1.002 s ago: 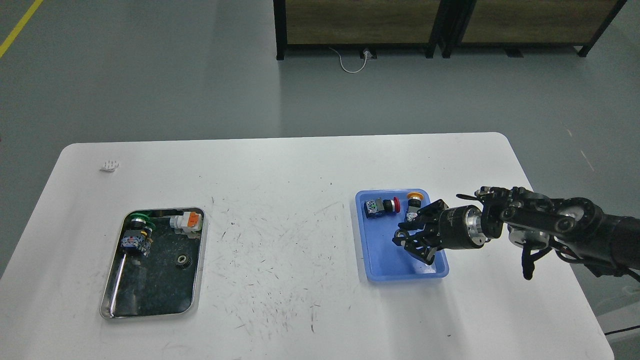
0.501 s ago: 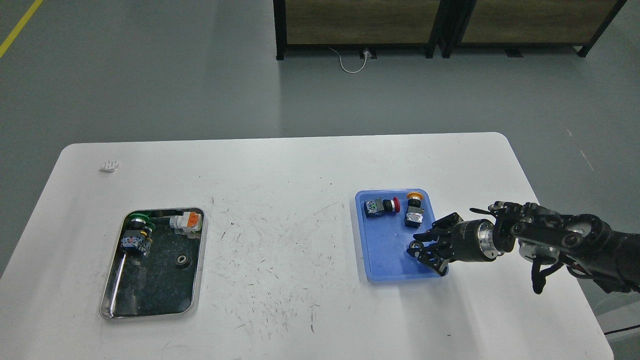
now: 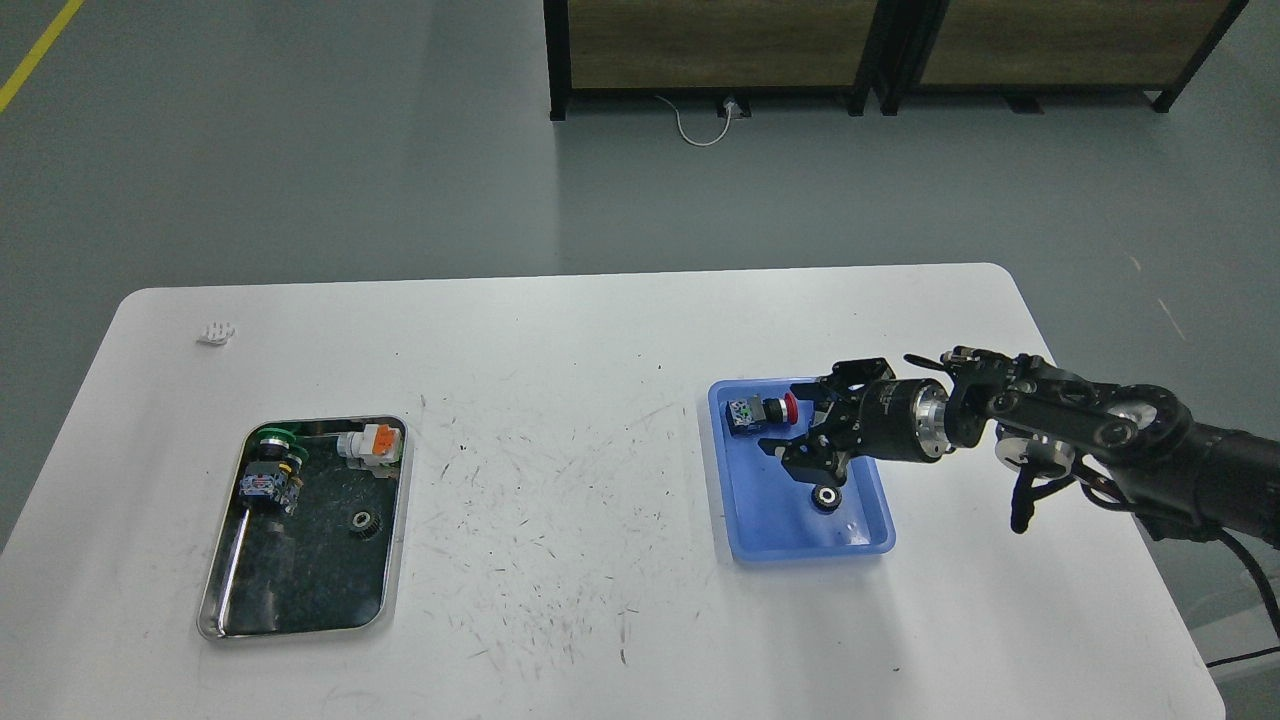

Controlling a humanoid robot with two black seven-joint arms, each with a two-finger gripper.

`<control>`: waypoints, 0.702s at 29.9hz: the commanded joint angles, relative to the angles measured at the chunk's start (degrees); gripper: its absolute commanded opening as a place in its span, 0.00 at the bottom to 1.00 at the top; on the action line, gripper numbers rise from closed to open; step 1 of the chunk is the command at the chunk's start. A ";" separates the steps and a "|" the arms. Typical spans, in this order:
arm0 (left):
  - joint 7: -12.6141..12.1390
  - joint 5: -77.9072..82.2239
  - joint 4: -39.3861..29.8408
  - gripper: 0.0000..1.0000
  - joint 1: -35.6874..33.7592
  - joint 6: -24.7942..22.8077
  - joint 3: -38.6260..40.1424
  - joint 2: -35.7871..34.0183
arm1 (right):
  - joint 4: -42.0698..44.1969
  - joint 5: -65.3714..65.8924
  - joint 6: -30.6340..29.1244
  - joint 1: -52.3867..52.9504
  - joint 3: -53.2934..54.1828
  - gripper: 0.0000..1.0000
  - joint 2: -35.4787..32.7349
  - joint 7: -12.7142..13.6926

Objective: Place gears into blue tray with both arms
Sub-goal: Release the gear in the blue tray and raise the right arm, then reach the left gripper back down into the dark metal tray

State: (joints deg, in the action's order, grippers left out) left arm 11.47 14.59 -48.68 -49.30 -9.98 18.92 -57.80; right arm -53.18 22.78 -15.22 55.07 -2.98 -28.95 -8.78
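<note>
A: Largest first. What was entered?

B: Table (image 3: 620,330), white, scuffed. On its left part, steel tray (image 3: 301,628), dark floor. On its right part, blue tray (image 3: 742,520).

A: Arms?

B: One in view, the right arm (image 3: 1120,440), reaching in from the right edge, roughly level, pointing left over the blue tray. The left arm was not in view.

A: Right gripper?

B: Right gripper (image 3: 810,432) hung over the far half of the blue tray, fingers spread and nothing seen between them. Entered as empty.

A: Gears?

B: Two. Gear one (image 3: 826,497) lay flat on the blue tray's floor, just nearward of the gripper and apart from it. Judged as delivered. Gear two (image 3: 366,523) lay flat in the steel tray, right of its middle, clear of the other parts.

A: The relation that mattered?

B: Gear two lay well away to the left of the right gripper, across the table's whole middle. The steel tray sat on the left arm's side, so the left arm was judged the nearer one for that pick. A gear is round, so no long axis to line up with; a grasp from above across its rim would serve.

A: Small items?

B: Red switch (image 3: 762,412) in the blue tray's far corner, beside the gripper. Green switch (image 3: 270,470) and orange-and-white part (image 3: 372,443) at the steel tray's far end. White scrap (image 3: 216,331) near the table's far left.
</note>
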 commanded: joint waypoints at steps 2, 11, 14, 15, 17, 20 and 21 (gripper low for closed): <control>2.94 0.26 -0.18 0.98 0.08 -4.17 -0.11 -1.26 | 2.28 -0.89 2.74 2.23 8.85 0.88 2.32 0.08; 10.50 5.71 -2.02 0.98 0.60 -11.56 -1.95 -1.09 | 8.79 -0.98 5.46 5.83 19.05 0.91 2.41 0.43; 11.73 7.64 -4.40 0.98 1.57 -11.56 -3.01 -0.47 | 10.90 -0.89 6.69 7.07 20.73 0.91 1.97 0.61; 12.87 8.52 -5.01 0.98 2.01 -11.56 -3.27 -0.12 | 11.78 -0.89 7.05 7.42 21.08 0.91 1.97 0.61; 15.68 11.67 -5.72 0.98 3.15 -11.56 -4.24 1.46 | 13.10 -0.89 7.84 7.86 21.70 0.91 1.97 0.61; 16.53 18.88 -5.90 0.98 4.38 -11.64 -5.73 3.57 | 13.80 -0.89 8.19 8.03 21.70 0.91 1.97 0.61; 16.53 21.07 -5.90 0.98 4.65 -11.73 -6.17 4.27 | 14.07 -0.89 8.28 8.04 21.78 0.91 1.88 0.61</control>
State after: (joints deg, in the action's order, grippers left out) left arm 27.43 29.58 -54.43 -45.62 -21.60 14.03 -55.41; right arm -39.86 21.88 -7.31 62.92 18.62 -26.99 -8.17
